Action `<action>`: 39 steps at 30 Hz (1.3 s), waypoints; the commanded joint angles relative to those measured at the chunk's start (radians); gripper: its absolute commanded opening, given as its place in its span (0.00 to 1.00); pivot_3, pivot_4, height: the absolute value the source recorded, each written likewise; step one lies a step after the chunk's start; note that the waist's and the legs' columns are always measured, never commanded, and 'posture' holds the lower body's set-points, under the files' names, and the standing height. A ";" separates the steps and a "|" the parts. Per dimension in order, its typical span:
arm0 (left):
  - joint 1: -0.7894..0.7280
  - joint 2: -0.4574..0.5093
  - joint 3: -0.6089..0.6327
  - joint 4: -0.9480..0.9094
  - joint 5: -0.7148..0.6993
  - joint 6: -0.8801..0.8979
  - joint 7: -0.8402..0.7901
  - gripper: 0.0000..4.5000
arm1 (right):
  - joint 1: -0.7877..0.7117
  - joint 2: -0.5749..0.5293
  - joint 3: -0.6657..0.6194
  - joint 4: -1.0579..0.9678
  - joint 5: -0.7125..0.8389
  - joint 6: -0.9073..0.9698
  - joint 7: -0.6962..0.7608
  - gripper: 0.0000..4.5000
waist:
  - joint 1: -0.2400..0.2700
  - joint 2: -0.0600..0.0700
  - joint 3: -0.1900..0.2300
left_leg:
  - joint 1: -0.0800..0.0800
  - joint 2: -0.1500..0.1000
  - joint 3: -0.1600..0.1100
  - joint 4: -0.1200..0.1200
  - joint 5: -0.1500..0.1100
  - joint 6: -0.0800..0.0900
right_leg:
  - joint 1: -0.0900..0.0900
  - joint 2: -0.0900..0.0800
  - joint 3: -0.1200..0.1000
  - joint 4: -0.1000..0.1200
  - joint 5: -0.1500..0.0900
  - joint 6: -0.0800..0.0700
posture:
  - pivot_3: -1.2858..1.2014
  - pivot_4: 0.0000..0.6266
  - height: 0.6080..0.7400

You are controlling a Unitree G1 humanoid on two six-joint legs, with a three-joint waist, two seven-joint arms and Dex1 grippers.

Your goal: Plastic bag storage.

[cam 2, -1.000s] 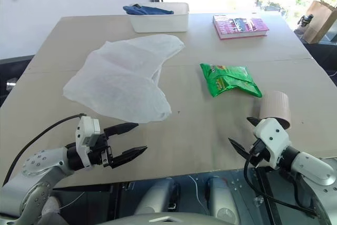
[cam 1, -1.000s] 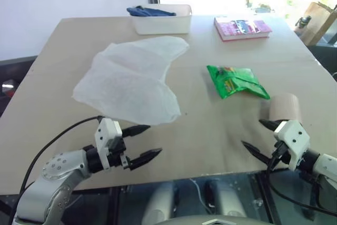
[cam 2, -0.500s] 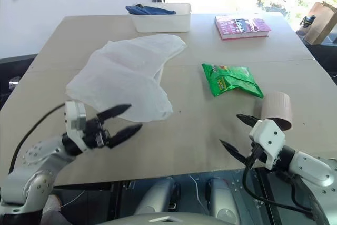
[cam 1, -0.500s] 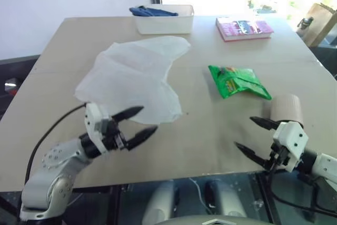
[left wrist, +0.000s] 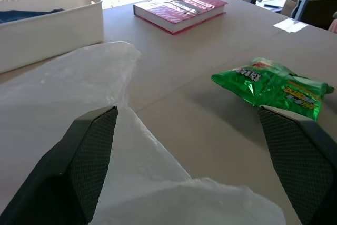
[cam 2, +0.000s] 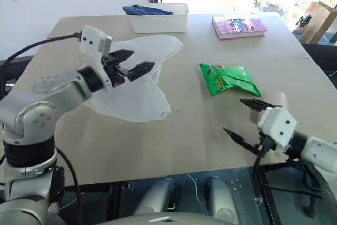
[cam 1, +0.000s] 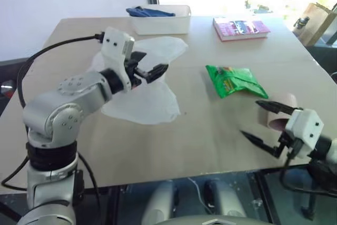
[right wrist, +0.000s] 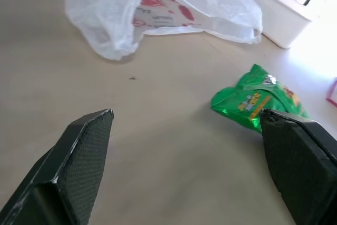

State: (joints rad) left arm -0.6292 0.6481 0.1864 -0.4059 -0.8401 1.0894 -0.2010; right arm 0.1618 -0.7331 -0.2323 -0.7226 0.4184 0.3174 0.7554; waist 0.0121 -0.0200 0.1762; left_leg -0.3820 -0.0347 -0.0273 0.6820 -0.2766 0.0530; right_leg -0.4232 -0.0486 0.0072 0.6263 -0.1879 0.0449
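Your left gripper [cam 1: 150,67], jaws apart, hovers directly above the plastic bag [cam 1: 142,101], far nearer than the equally spread right gripper [cam 1: 260,122].

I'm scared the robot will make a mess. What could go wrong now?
The plastic bag is thin and lies flat on the table, so the open left gripper above it might pinch only one layer, or slide off. The green snack packet lies close to the bag and could get pushed if the bag is dragged. The open right gripper is beside a paper cup lying on its side; a bump might roll it off.
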 commanded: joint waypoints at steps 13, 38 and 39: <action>0.645 0.110 0.237 -0.313 -0.278 -0.083 -0.411 0.99 | -0.032 0.032 0.071 -0.057 0.052 0.033 -0.004 1.00 | 0.007 0.000 0.000 | -0.005 0.000 0.000 -0.007 -0.001 -0.003 | -0.008 -0.004 0.004 -0.001 -0.003 -0.009 | 0.52 0.24 1.00; 0.411 -0.121 0.029 0.100 -0.736 0.083 0.275 0.99 | 0.192 0.010 -0.140 -0.235 0.116 0.066 -0.037 1.00 | 0.001 0.000 -0.002 | 0.000 0.003 0.000 -0.005 -0.002 -0.002 | -0.003 -0.001 0.005 0.001 -0.001 -0.005 | 0.52 0.24 1.00; 0.424 -0.052 -0.031 -0.003 -0.584 0.038 0.164 0.99 | 0.195 0.011 -0.144 -0.238 0.118 0.069 -0.040 1.00 | 0.002 0.000 -0.002 | 0.000 0.002 0.000 -0.005 -0.001 -0.002 | -0.003 -0.001 0.005 0.001 -0.001 -0.005 | 0.52 0.24 1.00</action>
State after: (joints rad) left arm -0.1988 0.5477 0.1877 -0.2745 -1.5153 1.1585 0.0667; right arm 0.3555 -0.7199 -0.3430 -0.9243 0.5185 0.3883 0.7267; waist 0.0137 -0.0198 0.1743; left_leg -0.3830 -0.0328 -0.0273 0.6766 -0.2769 0.0490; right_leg -0.4269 -0.0495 0.0116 0.6273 -0.1895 0.0381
